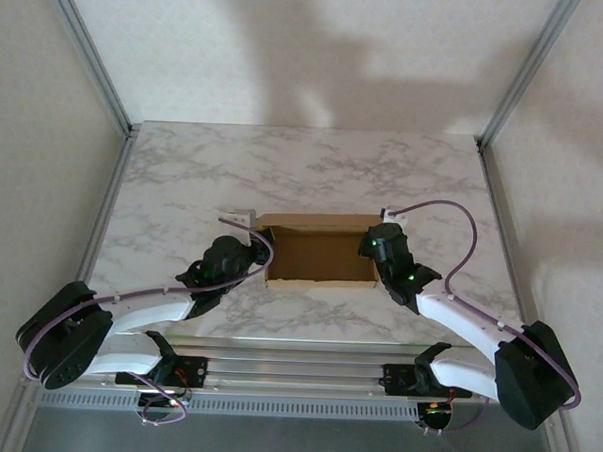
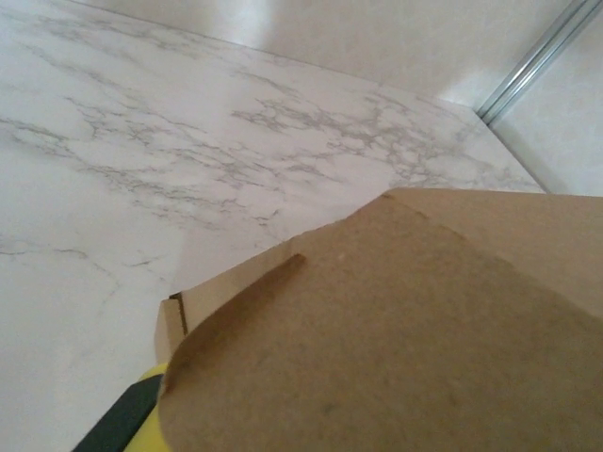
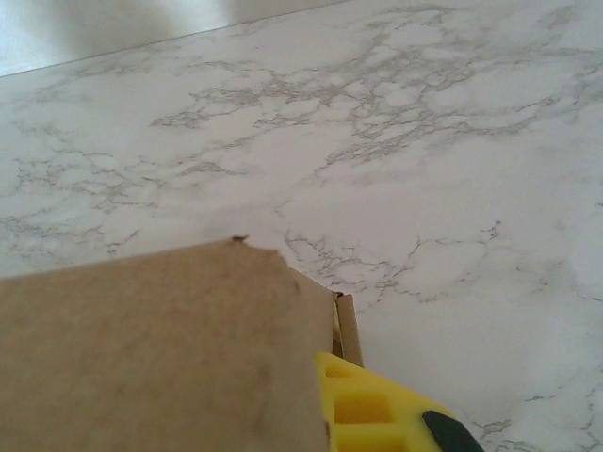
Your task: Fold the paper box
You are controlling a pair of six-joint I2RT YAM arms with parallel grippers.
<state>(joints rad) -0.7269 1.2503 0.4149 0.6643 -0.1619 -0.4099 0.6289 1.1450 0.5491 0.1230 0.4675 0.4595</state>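
Left gripper (image 1: 252,250) and right gripper (image 1: 374,245), grips unreadable, bracket the paper box (image 1: 320,255) mid-fold; end flaps (image 2: 396,320) likely need tucking inward next.

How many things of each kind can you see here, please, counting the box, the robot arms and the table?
Brown paper box: 1
Robot arms: 2 (left arm, right arm)
Marble table: 1
Total: 4

On my feed the box (image 1: 320,252) reads as brown kraft cardboard, matt and faintly fibrous. The counter (image 1: 284,165) is smooth marble-print with a soft sheen. The right end effector (image 1: 381,244) has a matt yellow plastic finger (image 3: 363,407). The rails (image 1: 89,52) look like bare metal.
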